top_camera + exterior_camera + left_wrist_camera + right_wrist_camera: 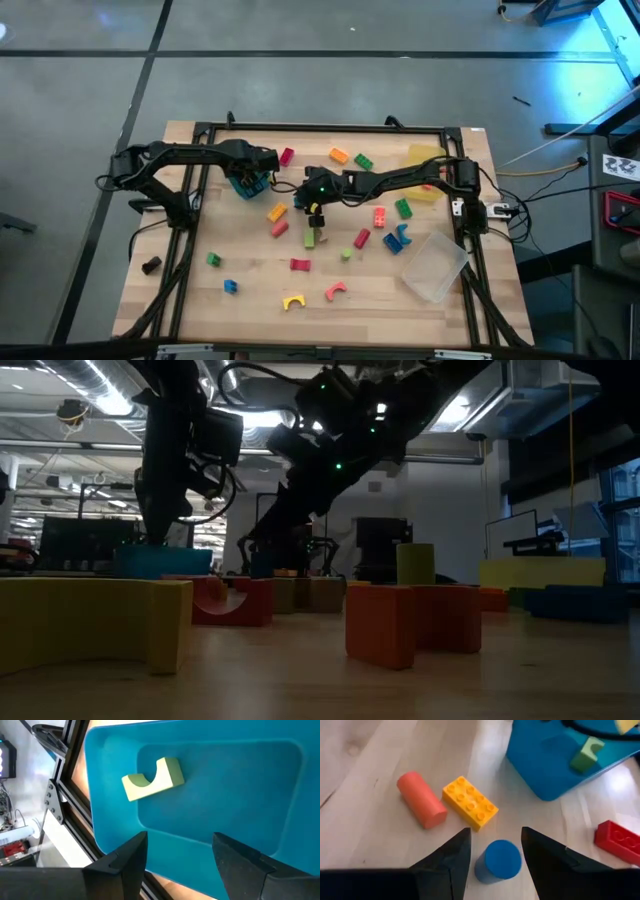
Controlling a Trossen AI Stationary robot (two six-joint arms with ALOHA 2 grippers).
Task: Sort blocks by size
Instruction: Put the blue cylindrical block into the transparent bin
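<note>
Several small coloured blocks lie scattered on the wooden table (pixel 250 250). My left gripper (pixel 180 840) hangs open over the teal tray (pixel 225 795). In that tray a green arch block (pixel 152 779) lies on its flat side. My right gripper (pixel 496 830) is open near the table's middle (pixel 314 212), slanting down. Its fingers stand on either side of an upright blue cylinder (pixel 497 861); whether they touch it I cannot tell. Just beyond the cylinder lie a yellow-orange brick (pixel 470 802) and a red-orange cylinder (pixel 421 806).
A yellow tray (pixel 425 160) sits at the far right and a clear tray (pixel 435 265) at the near right. A red brick (pixel 617 840) lies near the teal tray. A yellow arch (pixel 292 301) and a pink arch (pixel 335 291) lie toward the near edge. A small black lump (pixel 151 265) lies beside the table's left edge.
</note>
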